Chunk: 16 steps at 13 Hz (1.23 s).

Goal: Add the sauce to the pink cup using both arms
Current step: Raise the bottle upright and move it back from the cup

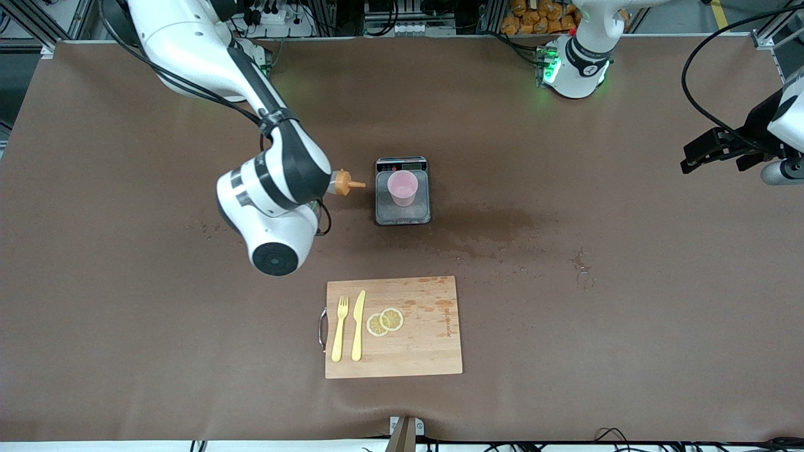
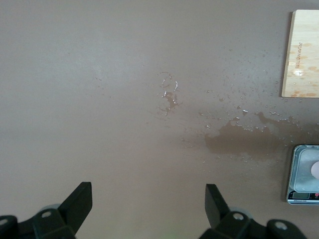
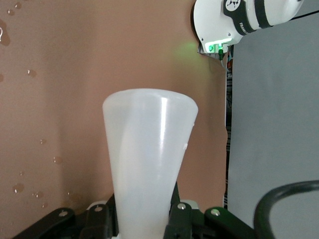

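Two hands: right hand (image 3: 142, 221) pinches sauce bottle (image 3: 149, 164) beside pink cup (image 1: 402, 187); left hand (image 2: 148, 209) waits spread.

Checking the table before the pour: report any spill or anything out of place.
A dark wet stain with scattered droplets spreads on the table cover beside the scale, toward the left arm's end. Splash marks also spot the cutting board. The pink cup stands upright on the scale.

We see bright, even overhead light and soft, faint shadows. The table (image 1: 565, 314) shows little glare, though its wet patch (image 2: 249, 139) glistens. The bottle (image 3: 147, 164) looms close, slightly soft, with a pale highlight streak.
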Motion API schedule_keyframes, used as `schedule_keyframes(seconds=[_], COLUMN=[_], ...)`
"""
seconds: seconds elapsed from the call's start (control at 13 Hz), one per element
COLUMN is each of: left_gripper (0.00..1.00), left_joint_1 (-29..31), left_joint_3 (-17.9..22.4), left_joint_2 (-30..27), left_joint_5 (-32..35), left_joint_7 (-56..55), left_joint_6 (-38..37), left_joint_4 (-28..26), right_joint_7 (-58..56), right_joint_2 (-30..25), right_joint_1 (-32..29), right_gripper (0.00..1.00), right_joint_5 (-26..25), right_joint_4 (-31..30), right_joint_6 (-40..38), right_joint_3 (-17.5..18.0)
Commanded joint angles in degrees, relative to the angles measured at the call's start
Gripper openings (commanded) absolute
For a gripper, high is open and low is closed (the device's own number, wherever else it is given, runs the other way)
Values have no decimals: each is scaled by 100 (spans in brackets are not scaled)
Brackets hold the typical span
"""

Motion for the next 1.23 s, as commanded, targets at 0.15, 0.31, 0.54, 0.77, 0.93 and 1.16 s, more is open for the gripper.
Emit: schedule_keyframes(seconds=[0.15,0.31,0.54,0.77,0.93,1.16], left_gripper=[100,100,100,100,100,100], left_joint_1=[-7,-16,-7,-25,-34,-25], left_joint_3=[5,5,-12,-21,-30,-109], left_joint_2=[-96,-87,-87,-78,-78,-70], left_joint_5=[-93,-93,-93,-93,-84,-75], left_joint_7=[-14,-14,-23,-23,-23,-32], left_joint_6=[-53,-53,-53,-53,-53,-44], left_joint_4=[-75,-84,-92,-75,-83,-75], right_joint_7=[-762,-1149,-1921,-2511,-3099,-4135], right_joint_2=[-344,-519,-616,-625,-625,-608], right_joint_1=[-531,-759,-1251,-1612,-1945,-2507], right_gripper=[0,0,0,0,0,0], right_joint_5=[561,648,833,860,912,930], right_joint_4=[-154,-312,-392,-392,-401,-646], right_joint_6=[-368,-412,-780,-1045,-1281,-1467], right_joint_3=[46,46,46,46,46,29])
